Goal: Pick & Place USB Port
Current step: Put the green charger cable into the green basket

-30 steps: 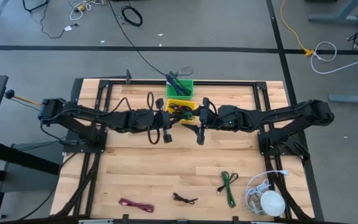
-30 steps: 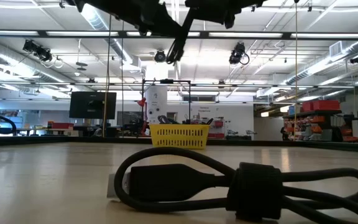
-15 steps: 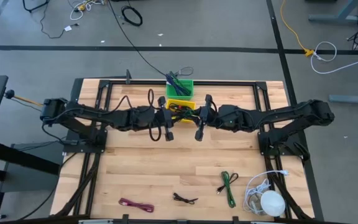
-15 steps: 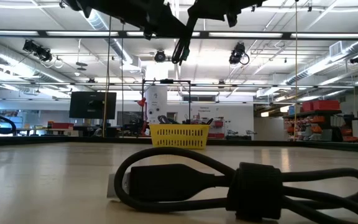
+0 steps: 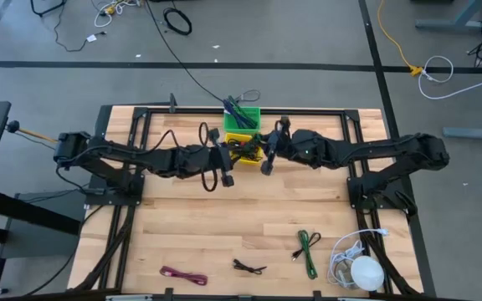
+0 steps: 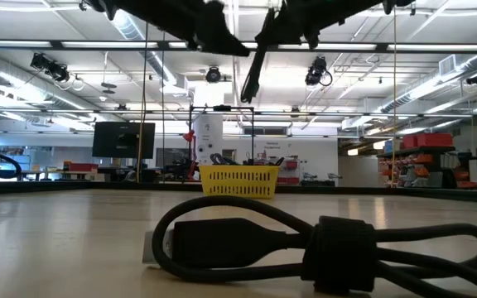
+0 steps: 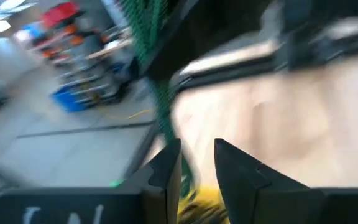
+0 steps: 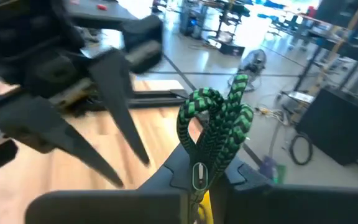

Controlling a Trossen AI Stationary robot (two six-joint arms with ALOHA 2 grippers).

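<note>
The right claw is clenched on a green-and-black braided cable, holding it above the yellow basket near the far edge of the bench. The left claw hangs just beside that basket, fingers slightly parted and grasping nothing.

Wooden tabletop, with contents.
Far edge, centre: yellow basket, green basket. Near edge: pink cable, black cable, green cable; white cable and white dome at the near right corner.
</note>
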